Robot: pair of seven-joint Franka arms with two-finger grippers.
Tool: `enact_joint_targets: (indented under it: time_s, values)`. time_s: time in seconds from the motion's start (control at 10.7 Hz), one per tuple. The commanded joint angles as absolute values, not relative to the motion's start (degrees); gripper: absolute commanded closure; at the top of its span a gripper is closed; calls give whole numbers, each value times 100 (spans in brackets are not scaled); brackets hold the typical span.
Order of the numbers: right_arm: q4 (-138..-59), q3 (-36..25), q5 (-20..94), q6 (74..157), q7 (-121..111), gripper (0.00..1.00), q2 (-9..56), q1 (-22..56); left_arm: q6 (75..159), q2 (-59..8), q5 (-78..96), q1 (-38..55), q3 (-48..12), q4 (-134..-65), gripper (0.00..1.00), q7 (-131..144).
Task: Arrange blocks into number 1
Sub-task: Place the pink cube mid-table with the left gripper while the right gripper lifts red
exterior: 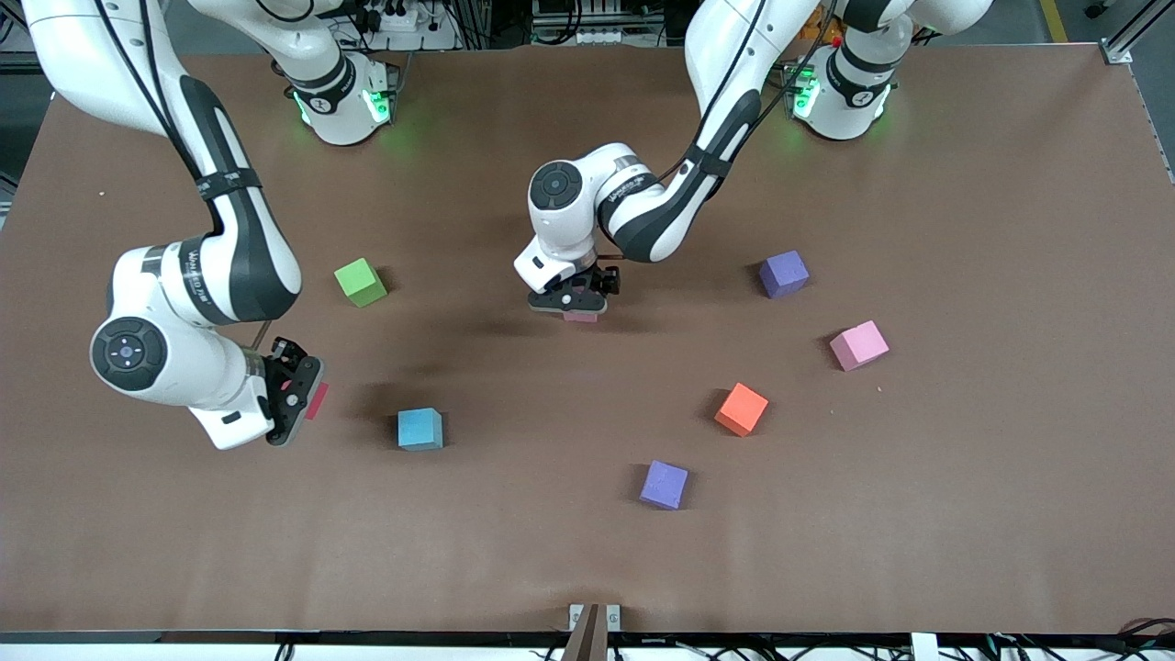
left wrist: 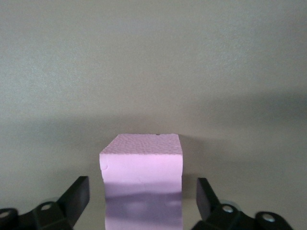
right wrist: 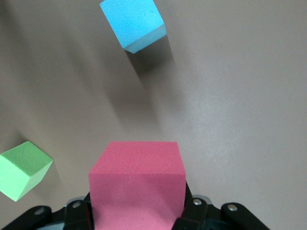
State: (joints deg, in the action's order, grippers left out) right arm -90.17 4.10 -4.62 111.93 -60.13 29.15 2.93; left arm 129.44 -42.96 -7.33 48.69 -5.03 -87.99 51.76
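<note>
The left gripper (exterior: 576, 298) sits low at the middle of the table (exterior: 964, 514), its jaws spread apart with a light pink block (left wrist: 142, 187) standing between them on the surface, a gap showing on each side, so the block is let go. The right gripper (exterior: 296, 390) hangs over the right arm's end of the table, clenched on a red block (right wrist: 139, 184) that it holds up in the air. The light blue block (exterior: 420, 429) lies on the table just beside that gripper, toward the middle. A green cube (exterior: 360, 282) lies farther from the front camera than the blue one. Toward the left arm's end lie a second light pink block (exterior: 859, 345) and an orange block (exterior: 741, 409), well apart from each other. One purple cube (exterior: 783, 274) lies near the pink block, farther from the front camera; another purple cube (exterior: 664, 485) lies nearer to the front camera than the orange block.
</note>
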Motion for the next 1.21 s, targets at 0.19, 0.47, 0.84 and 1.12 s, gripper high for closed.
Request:
enact_joint_targets:
  time_s: [0.19, 0.47, 0.84, 1.12]
  values:
    - [-8921, 475, -334, 11197, -6003, 100, 2848, 114, 12560, -3816, -861, 4520, -413, -8745, 0, 5379]
    - [-8886, 475, -334, 11197, -5819, 100, 2865, 123, 12542, -3534, -870, 3729, -404, -8780, 0, 5318]
    - [-8720, 536, -334, 10988, -4312, 100, 2813, 455, 12533, -3551, -861, 2736, -422, -8763, 0, 4931]
    - [-8420, 527, -334, 10582, -2266, 100, 2839, 1149, 12524, -3559, -651, 2443, -440, -8920, 0, 5978]
